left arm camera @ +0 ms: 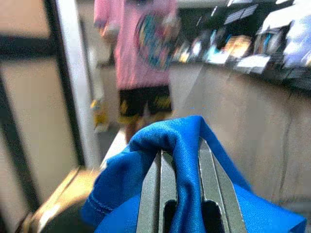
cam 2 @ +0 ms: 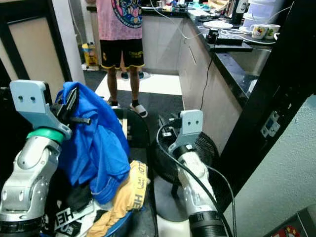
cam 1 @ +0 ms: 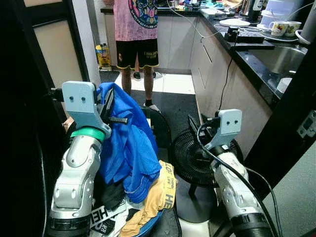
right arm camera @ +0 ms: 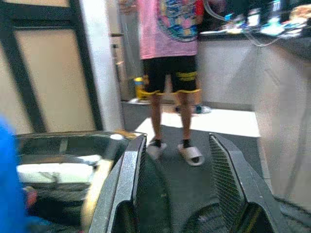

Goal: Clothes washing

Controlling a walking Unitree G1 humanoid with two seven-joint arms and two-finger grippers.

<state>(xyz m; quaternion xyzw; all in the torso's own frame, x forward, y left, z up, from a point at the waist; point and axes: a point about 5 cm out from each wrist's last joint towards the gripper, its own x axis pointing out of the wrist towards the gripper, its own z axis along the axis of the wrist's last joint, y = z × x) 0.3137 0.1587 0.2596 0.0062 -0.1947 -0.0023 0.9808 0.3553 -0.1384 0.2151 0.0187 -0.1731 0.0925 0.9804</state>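
My left gripper (cam 1: 109, 106) is raised at the left and shut on a blue garment (cam 1: 129, 143), which hangs from its fingers (left arm camera: 160, 194) down over a heap of clothes. The heap holds a yellow printed piece (cam 1: 160, 195) and black and white pieces (cam 1: 106, 215) in a blue basket (cam 1: 148, 228) at the bottom. In the left wrist view the blue cloth (left arm camera: 184, 145) is pinched between the two fingers. My right gripper (right arm camera: 177, 194) is held open above a black floor fan (cam 1: 195, 158), empty, right of the basket.
A person (cam 1: 136, 29) in a pink shirt and black shorts stands ahead on the kitchen floor. A dark counter (cam 1: 256, 54) with a sink, cups and plates runs along the right. A door frame (cam 1: 84, 39) stands left. A dark tub (right arm camera: 63, 155) lies ahead.
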